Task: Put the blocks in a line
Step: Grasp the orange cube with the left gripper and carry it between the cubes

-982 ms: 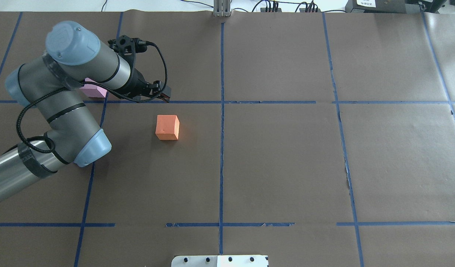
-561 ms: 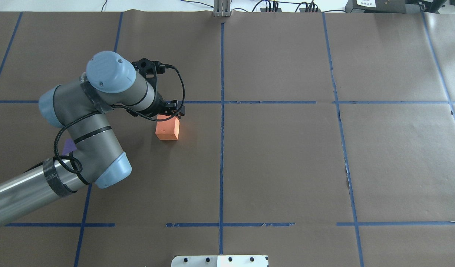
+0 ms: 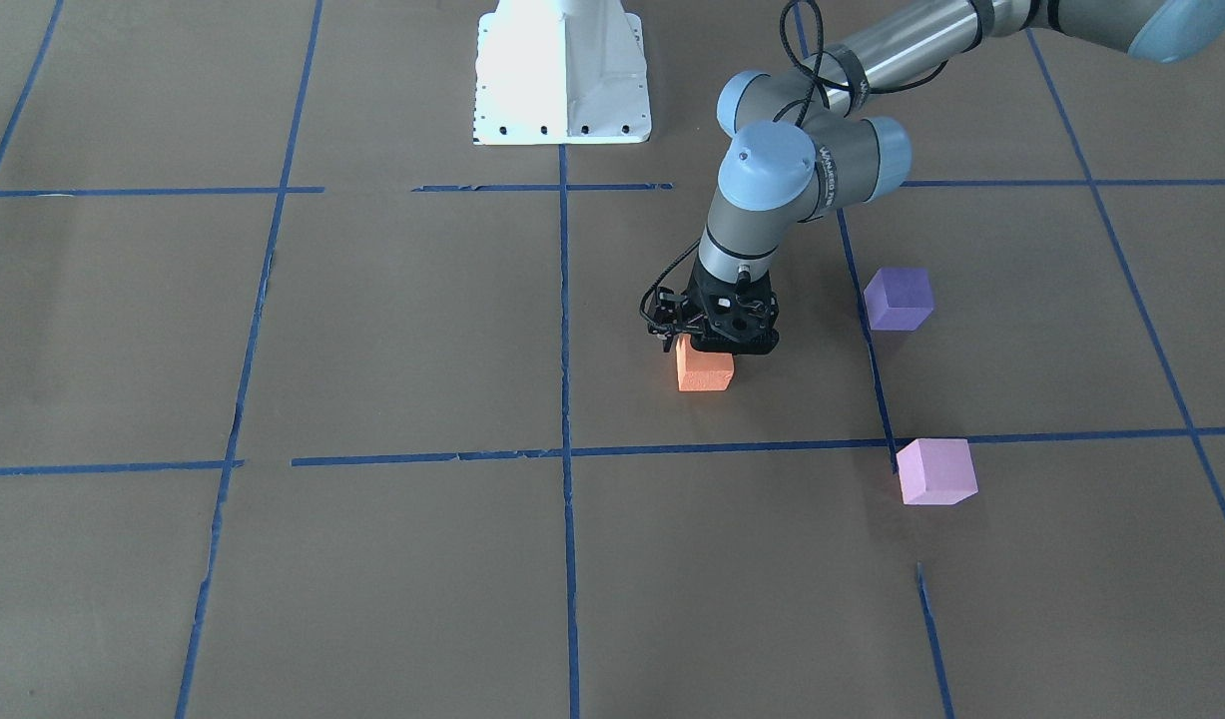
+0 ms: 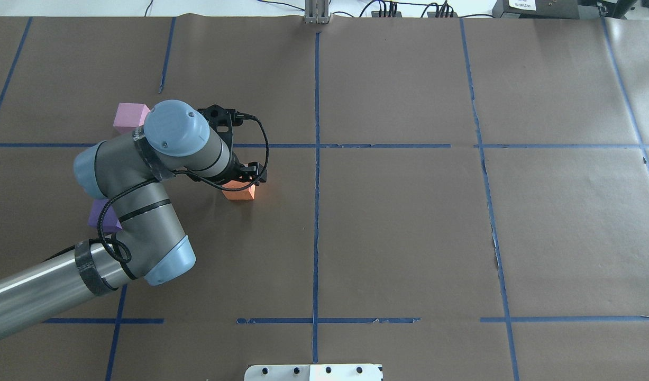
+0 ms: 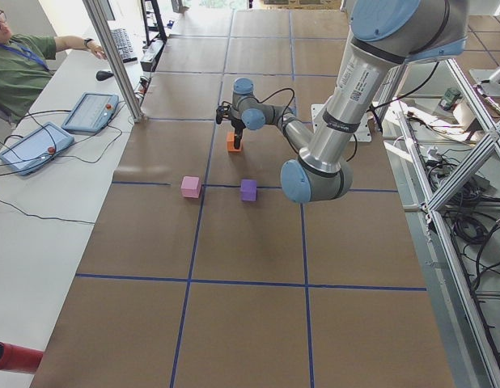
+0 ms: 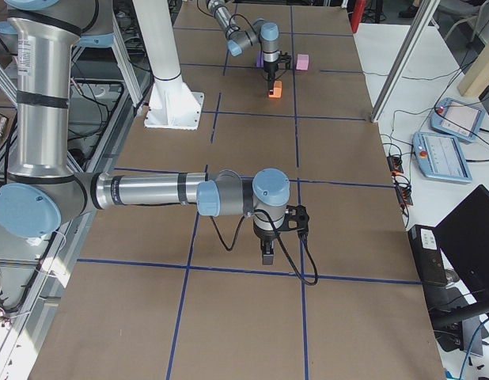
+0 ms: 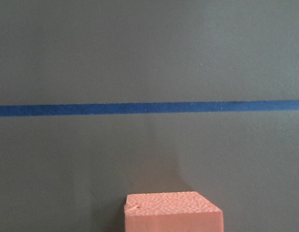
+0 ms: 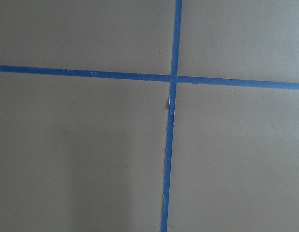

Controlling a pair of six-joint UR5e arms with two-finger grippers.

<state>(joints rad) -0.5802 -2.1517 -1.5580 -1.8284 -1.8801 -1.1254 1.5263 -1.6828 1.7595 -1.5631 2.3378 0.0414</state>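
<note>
The orange block sits on the brown paper near the middle left of the overhead view. My left gripper points down right over it, its fingers hidden low at the block's top; it looks open. The left wrist view shows the block's top at the bottom edge. The violet-purple block and the pale pink block lie apart on the robot's left. The arm partly hides the purple block. My right gripper hangs over bare paper far away; I cannot tell its state.
The white robot base plate stands at the near table edge. A metal post stands at the far edge. An operator and control tablets are at a side table. Blue tape lines cross the paper.
My left arm has swung from near the pink block to the right and toward the robot, and its gripper has come down over the orange block. The blocks have not moved.
</note>
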